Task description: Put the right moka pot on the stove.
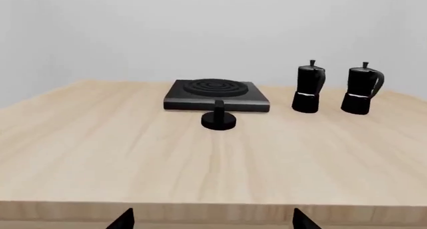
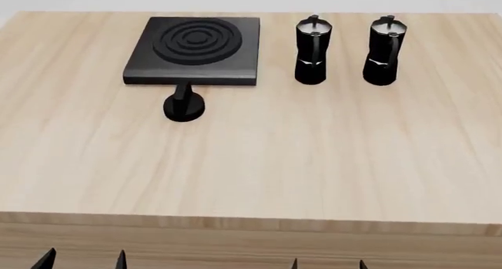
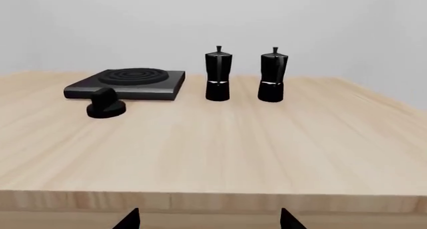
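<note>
Two black moka pots stand upright at the far right of the wooden table (image 2: pixel 259 163). The right moka pot (image 2: pixel 384 50) stands beside its twin (image 2: pixel 311 49); it also shows in the left wrist view (image 1: pixel 361 89) and the right wrist view (image 3: pixel 272 75). The stove (image 2: pixel 194 49) is a flat black slab with burner rings at the far left, seen too in the left wrist view (image 1: pixel 215 95) and the right wrist view (image 3: pixel 128 83). My left gripper (image 2: pixel 82 262) and right gripper (image 2: pixel 328 265) are open and empty, held off the table's near edge, far from the pots.
A small round black knob (image 2: pixel 184 106) lies on the table just in front of the stove. The table's near edge (image 2: pixel 251 222) runs across in front of both grippers. A plain pale wall stands behind the table.
</note>
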